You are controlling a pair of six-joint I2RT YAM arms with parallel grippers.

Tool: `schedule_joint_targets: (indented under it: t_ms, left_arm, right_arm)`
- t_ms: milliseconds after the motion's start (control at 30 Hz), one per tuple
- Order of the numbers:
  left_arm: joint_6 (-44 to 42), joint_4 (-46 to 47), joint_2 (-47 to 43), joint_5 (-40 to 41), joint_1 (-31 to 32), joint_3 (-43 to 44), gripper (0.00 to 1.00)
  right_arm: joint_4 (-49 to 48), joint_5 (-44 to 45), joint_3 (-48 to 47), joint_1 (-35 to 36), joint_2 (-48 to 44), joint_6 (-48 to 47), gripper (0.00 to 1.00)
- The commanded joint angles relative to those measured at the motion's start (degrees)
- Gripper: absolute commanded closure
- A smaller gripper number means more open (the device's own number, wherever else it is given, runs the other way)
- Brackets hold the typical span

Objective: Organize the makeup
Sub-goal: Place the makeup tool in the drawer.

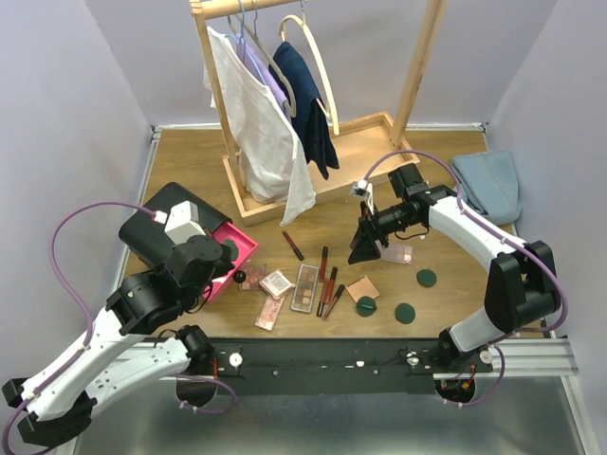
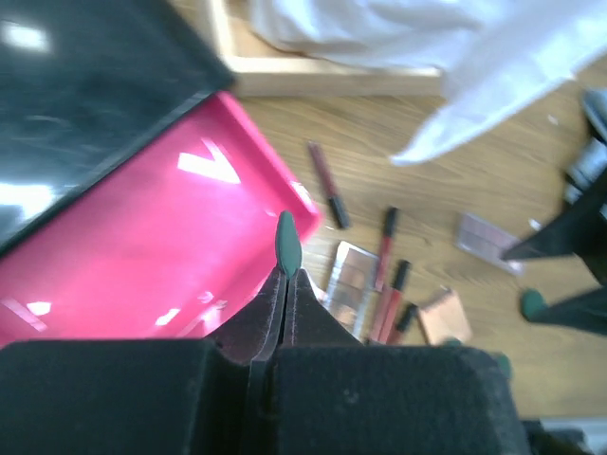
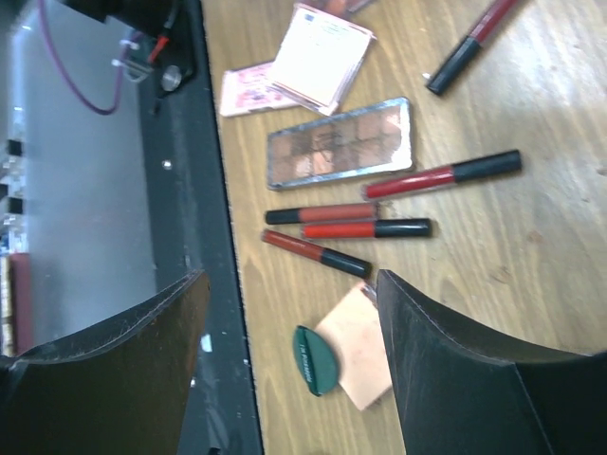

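Pinching green disc (image 2: 288, 245), mostly hidden

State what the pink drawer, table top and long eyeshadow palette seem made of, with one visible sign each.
Pink drawer: glossy plastic, probably; bright glare patches. Table top: wood or wood-look laminate, satin; grain lines. Eyeshadow palette: likely plastic with clear shiny lid; pans show through, silvery rim.

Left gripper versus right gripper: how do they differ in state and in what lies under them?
The left gripper is shut, pinching a round dark-green disc edge-on; the right gripper stands open and holds nothing. The left gripper is at the pink plastic drawer; the right gripper is above the wooden table, over a second dark-green disc beside a square peach compact. Both have black fingers.
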State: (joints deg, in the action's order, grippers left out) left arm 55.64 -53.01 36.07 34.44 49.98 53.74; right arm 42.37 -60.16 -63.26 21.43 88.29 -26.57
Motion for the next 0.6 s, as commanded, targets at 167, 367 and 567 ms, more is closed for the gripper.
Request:
schedule_joint_targets:
  t_ms: [167,367,567]
  left_arm:
    - [3.18,-6.94,4.44,9.26,-3.91,-0.12,1.0]
    - [-5.88,2.9,6.55,0.03,-16.63,-3.37,1.0]
    - [-11.25,11.08,10.23,-9.55,-21.59,-3.64,0.96]
  right_arm:
    - [-1.68,5.67,1.04,-0.07,-0.84,0.46,0.21]
    - [-1.59,6.63,1.48,-0.51,-1.28,0.64,0.21]
    - [-1.5,7.08,1.65,-1.3,-1.63,0.64,0.2]
